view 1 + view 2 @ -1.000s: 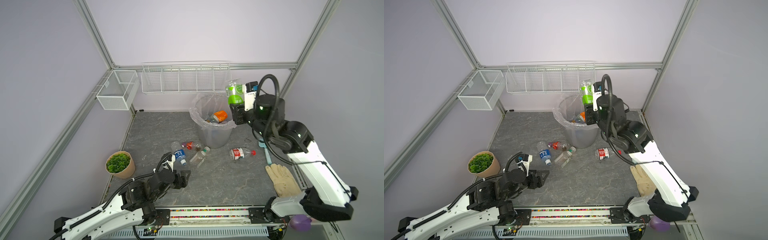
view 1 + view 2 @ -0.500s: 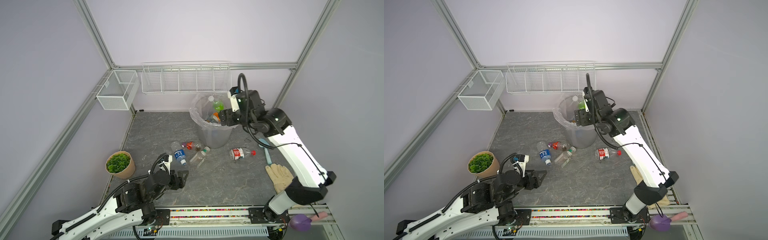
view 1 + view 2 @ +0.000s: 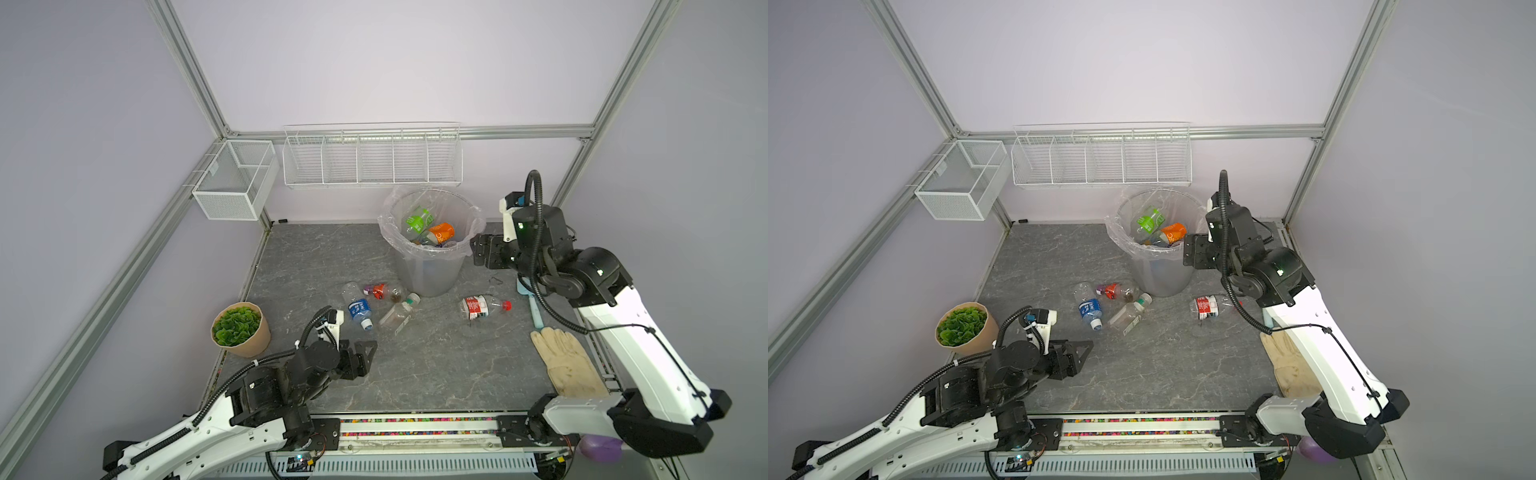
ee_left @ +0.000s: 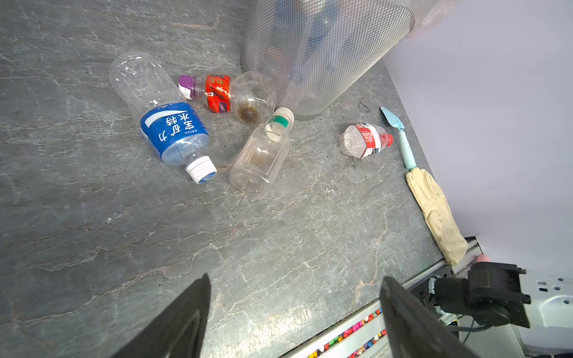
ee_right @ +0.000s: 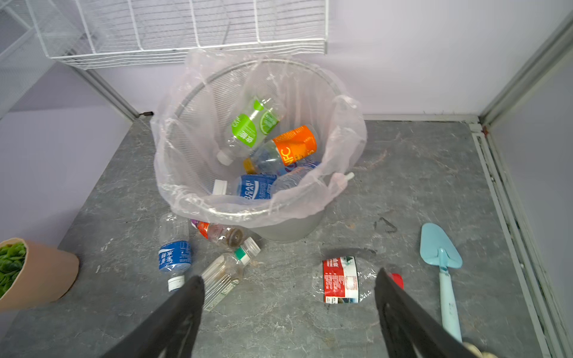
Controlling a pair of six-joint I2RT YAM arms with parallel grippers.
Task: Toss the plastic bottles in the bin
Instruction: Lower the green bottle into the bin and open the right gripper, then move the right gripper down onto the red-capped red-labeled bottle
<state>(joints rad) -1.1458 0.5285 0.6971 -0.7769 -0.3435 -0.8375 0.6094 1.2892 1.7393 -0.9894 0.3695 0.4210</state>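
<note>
Released the green-labelled bottle into the bin within the last second, then pulled the right gripper back from over the rim to just beside it, jaws spread wide with nothing between them. Counts as one more bottle done, lying neck-down on the heap inside.

Leaves four on the floor: blue-labelled bottle, purple-capped bottle just beside the bin's foot, square clear bottle, and, apart to the right, crushed red-labelled bottle.

Holds the left gripper low over the near floor, jaws wide and empty, facing the cluster of three.

Reads "NFC" on the orange-labelled bottle and "OCARI" over "WEAT" on the Pocari Sweat bottle below it. Shows white Chinese characters on the floor bottle's blue label. Cannot make out the print on the red and green labels.
</note>
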